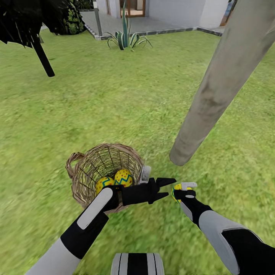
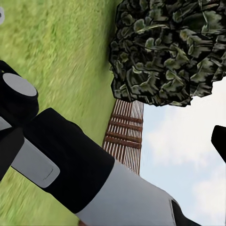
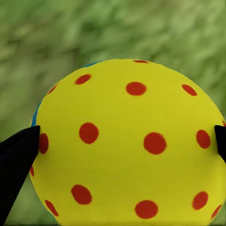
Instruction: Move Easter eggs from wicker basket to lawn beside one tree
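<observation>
the right end effector (image 1: 182, 190) is clenched on one egg (image 3: 129, 143): in the right wrist view a dark fingertip (image 3: 16, 162) presses each side of the yellow, red-dotted shell, with blurred grass behind it. from the head view that egg (image 1: 176, 190) is carried low over the lawn (image 1: 114, 99), between the basket (image 1: 91, 168) and the foot of the tree (image 1: 217, 88), near the trunk's base but not yet set down; whether it touches the grass i cannot tell.

the left end effector (image 1: 168, 188) reaches out past the basket's near rim toward the right one, its two dark fingers spread and nothing between them, so it is released and empty. the left wrist view looks past the right forearm (image 2: 70, 160) to grass, dark foliage and sky.

outward from there, the basket sits on the lawn just left of the trunk's base, upright with its mouth facing up. two more eggs lie inside it, side by side against the near wall: one (image 1: 123, 177) with a blue-green zigzag showing, the other (image 1: 103, 183) partly hidden behind the left arm.

as a judgement of progress: the first egg is out of the basket and in hand, but none rests by the tree yet. left to do: lower and let go of this egg beside the trunk, then fetch the remaining two and put them by the same tree, leaving the basket bare.
</observation>
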Controlling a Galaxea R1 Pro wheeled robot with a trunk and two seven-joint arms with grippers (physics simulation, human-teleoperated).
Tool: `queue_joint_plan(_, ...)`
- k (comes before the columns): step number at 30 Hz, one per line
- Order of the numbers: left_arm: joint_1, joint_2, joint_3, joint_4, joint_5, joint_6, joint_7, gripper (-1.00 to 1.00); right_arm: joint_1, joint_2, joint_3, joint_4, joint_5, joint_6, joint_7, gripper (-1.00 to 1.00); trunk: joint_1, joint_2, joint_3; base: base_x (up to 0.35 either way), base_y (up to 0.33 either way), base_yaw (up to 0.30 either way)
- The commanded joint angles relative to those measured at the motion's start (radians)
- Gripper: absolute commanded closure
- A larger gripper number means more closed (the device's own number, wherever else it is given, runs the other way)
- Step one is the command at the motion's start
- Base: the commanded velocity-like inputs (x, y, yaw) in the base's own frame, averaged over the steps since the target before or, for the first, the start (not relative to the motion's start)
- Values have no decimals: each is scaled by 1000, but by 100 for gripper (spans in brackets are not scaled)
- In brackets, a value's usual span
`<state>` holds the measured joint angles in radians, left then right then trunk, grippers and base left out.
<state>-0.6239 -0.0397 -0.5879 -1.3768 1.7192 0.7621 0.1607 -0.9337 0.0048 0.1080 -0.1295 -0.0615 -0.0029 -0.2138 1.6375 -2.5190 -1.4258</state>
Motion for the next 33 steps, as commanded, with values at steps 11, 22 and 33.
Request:
queue_joint_plan(11, 0, 1, 0, -1, 11, 2, 10, -100, 0, 4, 6, -1, -7, -15, -4, 100, 5, -3, -43, 0, 0, 0)
queue_joint_plan(22, 0, 1, 0, -1, 11, 2, 10, -100, 0, 5, 6, -6, -6, -16, 0, 100, 5, -3, -43, 0, 0, 0)
queue_joint_plan(33, 1, 0, 0, 0, 11, 2, 10, -100, 0, 6, 9, -7, -6, -13, 4, -100, 5, -3, -43, 0, 0, 0)
